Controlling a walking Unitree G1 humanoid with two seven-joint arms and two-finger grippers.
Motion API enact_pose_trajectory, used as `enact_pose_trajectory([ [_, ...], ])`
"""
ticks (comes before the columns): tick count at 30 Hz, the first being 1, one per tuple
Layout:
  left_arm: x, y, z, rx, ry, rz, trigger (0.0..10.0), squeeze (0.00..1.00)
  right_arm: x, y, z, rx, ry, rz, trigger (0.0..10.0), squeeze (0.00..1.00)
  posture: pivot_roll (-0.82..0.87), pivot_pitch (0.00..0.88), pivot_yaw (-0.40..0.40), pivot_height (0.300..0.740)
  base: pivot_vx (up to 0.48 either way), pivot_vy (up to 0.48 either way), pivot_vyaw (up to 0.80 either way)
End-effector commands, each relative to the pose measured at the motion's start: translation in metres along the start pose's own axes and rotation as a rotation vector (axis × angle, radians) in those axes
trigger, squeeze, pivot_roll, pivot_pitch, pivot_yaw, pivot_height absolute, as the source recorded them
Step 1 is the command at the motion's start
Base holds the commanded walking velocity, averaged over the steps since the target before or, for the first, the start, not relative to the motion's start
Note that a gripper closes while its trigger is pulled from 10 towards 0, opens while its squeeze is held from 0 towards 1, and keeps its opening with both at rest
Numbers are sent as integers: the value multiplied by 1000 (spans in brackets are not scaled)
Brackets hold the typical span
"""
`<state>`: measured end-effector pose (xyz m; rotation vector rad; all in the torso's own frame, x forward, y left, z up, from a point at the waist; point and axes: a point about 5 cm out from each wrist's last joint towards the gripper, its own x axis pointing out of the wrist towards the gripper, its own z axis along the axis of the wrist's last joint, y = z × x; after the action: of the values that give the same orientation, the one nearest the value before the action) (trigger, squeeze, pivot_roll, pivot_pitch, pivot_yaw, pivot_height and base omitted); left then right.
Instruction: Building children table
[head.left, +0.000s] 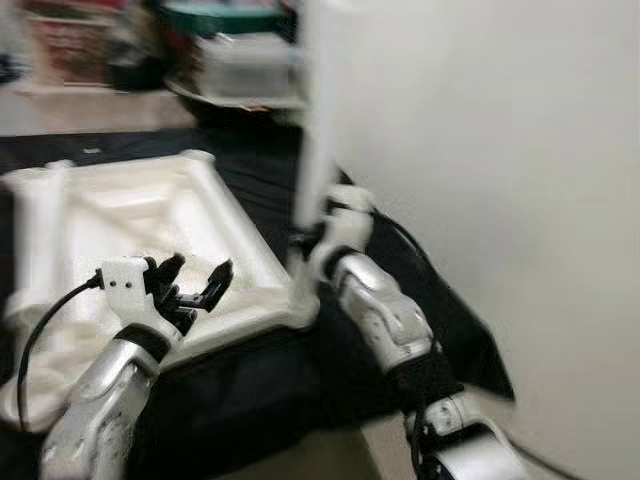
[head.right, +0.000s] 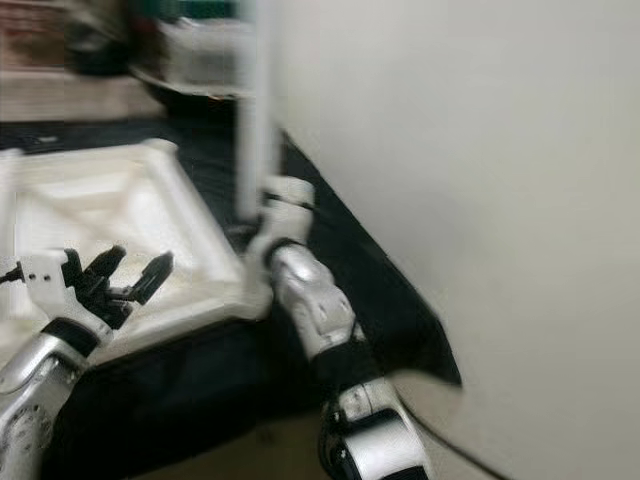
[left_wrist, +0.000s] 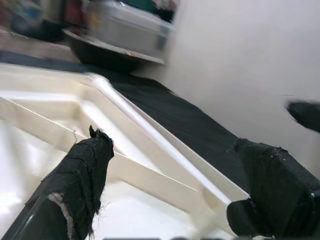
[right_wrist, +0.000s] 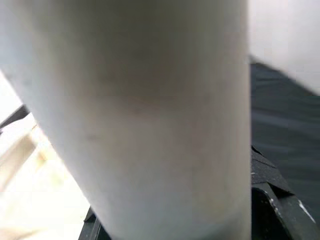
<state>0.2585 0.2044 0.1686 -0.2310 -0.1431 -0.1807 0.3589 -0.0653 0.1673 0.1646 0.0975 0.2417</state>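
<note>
The white tabletop (head.left: 150, 240) lies upside down on a black cloth (head.left: 270, 170), and the right gripper (head.left: 318, 232) is closed around an upright white leg (head.left: 318, 120) at the panel's near right corner, while the left gripper (head.left: 195, 285) hovers over the ribbed underside with its fingers apart. The main risk appears to be the tall leg tilting in that low grip and missing or jamming in its corner socket. Motion blur makes the exact seating impossible to judge.

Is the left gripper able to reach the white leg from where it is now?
Probably yes: the open left gripper hovers over the tabletop, and nothing stands between it and the leg.
</note>
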Motion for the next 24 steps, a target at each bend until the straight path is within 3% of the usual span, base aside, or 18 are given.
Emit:
enact_pose_trajectory([
  [1, 2, -4, -2, -8, 8, -20, 10000, 0, -8, -12, -33, 23, 166, -57, 1647, 0, 179, 0, -142, 714, 0, 0, 0],
  [2, 2, -4, -2, -8, 8, -20, 10000, 0, -8, -12, -33, 23, 166, -57, 1647, 0, 179, 0, -142, 714, 0, 0, 0],
  [3, 2, -3, -2, -8, 8, -20, 10000, 0, -9, -4, -32, 33, 165, 0, 10000, 0, 179, 0, -142, 714, 0, 0, 0],
  [5, 2, -3, -2, -8, 8, -21, 10000, 0, -10, 5, -29, 34, 139, 74, 10000, 0, 179, 0, -142, 714, 0, 0, 0],
  [7, 2, -3, -2, -8, 8, -21, 10000, 0, -15, 26, -20, 104, 82, 302, 10000, 0, 180, 0, -143, 714, 0, 0, 0],
  [8, 2, -3, -2, -7, 8, -20, 10000, 0, -17, 33, -14, 112, 48, 392, 10000, 1000, 182, 0, -144, 714, 0, 0, 0],
  [10, 2, -3, -2, -7, 8, -20, 10000, 0, -17, 33, -14, 112, 48, 392, 10000, 1000, 182, 0, -144, 714, 0, 0, 0],
  [12, 2, -3, -2, -6, 8, -19, 10000, 0, -22, 52, -3, 134, 11, 614, 10000, 1000, 186, 0, -147, 714, 0, 0, 0],
  [14, 2, -3, -2, -6, 8, -19, 10000, 0, -22, 52, -3, 134, 11, 614, 10000, 1000, 186, 0, -147, 714, 0, 0, 0],
  [15, 2, -3, -2, -6, 8, -18, 10000, 0, -27, 61, 4, 129, -11, 730, 10000, 0, 186, 0, -147, 714, 0, 0, 0],
  [16, 2, -3, -2, -6, 8, -18, 10000, 0, -27, 61, 4, 129, -11, 730, 10000, 0, 186, 0, -147, 714, 0, 0, 0],
  [17, 3, -2, -2, -6, 7, -17, 10000, 0, -43, 68, 9, 78, -3, 968, 10000, 0, 185, 0, -150, 714, 0, 0, 0],
  [18, 3, -2, -2, -6, 7, -17, 10000, 0, -43, 68, 9, 78, -3, 968, 10000, 0, 185, 0, -150, 714, 0, 0, 0],
  [19, 3, -2, -2, -7, 6, -17, 10000, 0, -56, 69, 6, 13, 29, 1124, 10000, 0, 186, 0, -152, 714, 0, 0, 0],
  [20, 3, -3, -1, -8, 4, -16, 10000, 0, -64, 69, 0, -22, 65, 1214, 6078, 0, 190, 0, -157, 714, 0, 0, 0],
  [21, 3, -3, -1, -8, 4, -16, 10000, 0, -64, 69, 0, -22, 65, 1214, 6078, 0, 190, 0, -157, 714, 0, 0, 0],
  [23, 3, -3, -1, -9, 2, -15, 10000, 0, -66, 68, -6, -40, 90, 1217, 0, 0, 191, 0, -157, 714, 0, 0, 0],
  [24, 3, -3, -1, -10, 2, -15, 10000, 0, -63, 68, -6, -25, 79, 1179, 0, 0, 191, 0, -157, 714, 0, 0, 0],
])
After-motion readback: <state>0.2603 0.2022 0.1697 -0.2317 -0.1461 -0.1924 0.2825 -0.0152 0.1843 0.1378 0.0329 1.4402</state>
